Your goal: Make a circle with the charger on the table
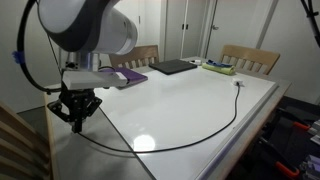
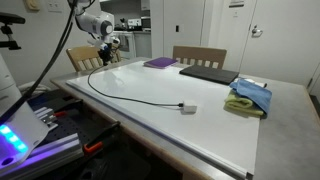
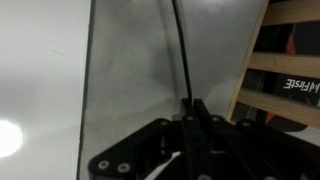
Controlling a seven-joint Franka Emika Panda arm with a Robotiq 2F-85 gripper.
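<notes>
While my tool (image 3: 190, 112) pinched the charger (image 3: 180, 50) at the table (image 1: 180, 100) corner, I judged a slow, low sweep best.

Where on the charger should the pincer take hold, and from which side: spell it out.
Take the charger near its end by the table corner, with the pincer coming straight down astride it. The charger lies thin and flat on the surface, so only a top-down pinch fits. The pincer looks shut on it there.
</notes>
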